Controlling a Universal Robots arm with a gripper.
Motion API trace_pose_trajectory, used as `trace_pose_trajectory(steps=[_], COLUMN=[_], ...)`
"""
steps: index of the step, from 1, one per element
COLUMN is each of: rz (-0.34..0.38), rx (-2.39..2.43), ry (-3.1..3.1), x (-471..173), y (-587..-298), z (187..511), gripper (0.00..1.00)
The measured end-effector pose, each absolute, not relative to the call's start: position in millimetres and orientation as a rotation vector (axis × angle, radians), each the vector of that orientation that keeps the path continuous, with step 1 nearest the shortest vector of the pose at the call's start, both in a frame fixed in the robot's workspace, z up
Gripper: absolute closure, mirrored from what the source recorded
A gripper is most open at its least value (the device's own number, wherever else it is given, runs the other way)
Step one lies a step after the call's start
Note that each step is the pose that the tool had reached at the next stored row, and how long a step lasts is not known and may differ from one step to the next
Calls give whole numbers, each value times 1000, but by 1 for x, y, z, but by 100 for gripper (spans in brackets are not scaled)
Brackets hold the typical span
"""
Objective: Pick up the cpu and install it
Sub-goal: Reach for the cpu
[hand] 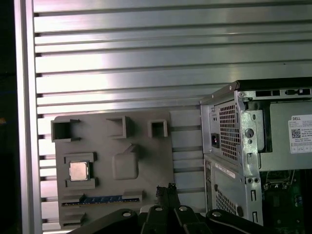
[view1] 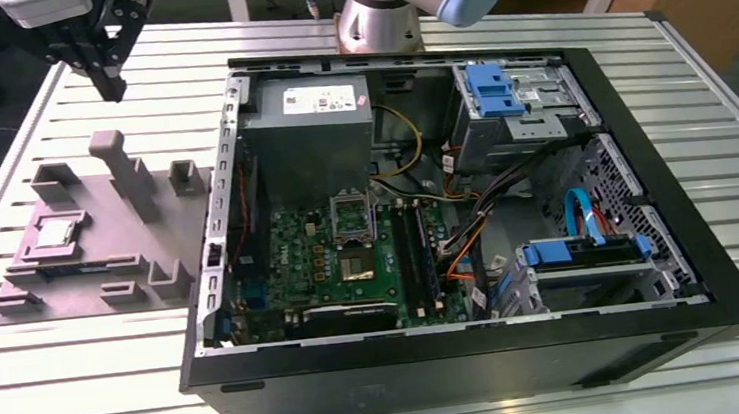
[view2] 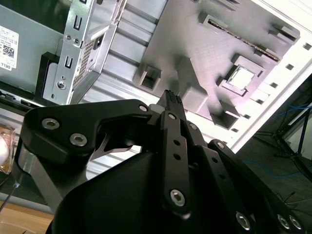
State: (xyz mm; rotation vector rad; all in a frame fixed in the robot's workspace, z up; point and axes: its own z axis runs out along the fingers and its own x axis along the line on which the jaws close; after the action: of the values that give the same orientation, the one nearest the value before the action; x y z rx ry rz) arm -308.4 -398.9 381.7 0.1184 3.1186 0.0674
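The cpu (view1: pixel 54 232) is a small silver square lying flat in a recess of the grey fixture block (view1: pixel 145 249) on the table, at the exterior view's left. It also shows in the first wrist view (hand: pixel 78 170) and the second wrist view (view2: pixel 242 78). My gripper (view1: pixel 113 87) hangs well above the fixture's far end, apart from the cpu, fingers (hand: pixel 166 189) shut with nothing between them (view2: pixel 170 96). Inside the open computer case (view1: pixel 664 201) lies the green motherboard (view1: pixel 296 254) with its square socket (view1: pixel 357 264).
A memory stick (hand: pixel 100 199) rests in a slot of the fixture near the cpu. The fixture has raised posts (view1: pixel 112 154). The case holds a grey power supply box (view1: pixel 305 122), blue drive brackets (view1: pixel 498 90) and loose cables. A slatted metal table (view1: pixel 78 393) surrounds everything.
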Motion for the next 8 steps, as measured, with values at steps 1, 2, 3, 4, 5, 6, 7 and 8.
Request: trace_pose_trajectory(steps=[1, 2, 3, 4, 5, 6, 7, 8], rz=[67, 67, 67, 67, 67, 67, 67, 67], rx=[118, 118, 118, 118, 118, 118, 118, 118], ry=[3119, 3119, 3119, 3119, 3119, 3119, 3119, 3119], x=[-309, -309, -309, -309, -310, -310, -311, -311], y=[-399, -399, -399, -399, -399, -399, -399, -399], z=[382, 382, 381, 381, 381, 381, 381, 381], gripper=[90, 90, 90, 90, 90, 90, 90, 90])
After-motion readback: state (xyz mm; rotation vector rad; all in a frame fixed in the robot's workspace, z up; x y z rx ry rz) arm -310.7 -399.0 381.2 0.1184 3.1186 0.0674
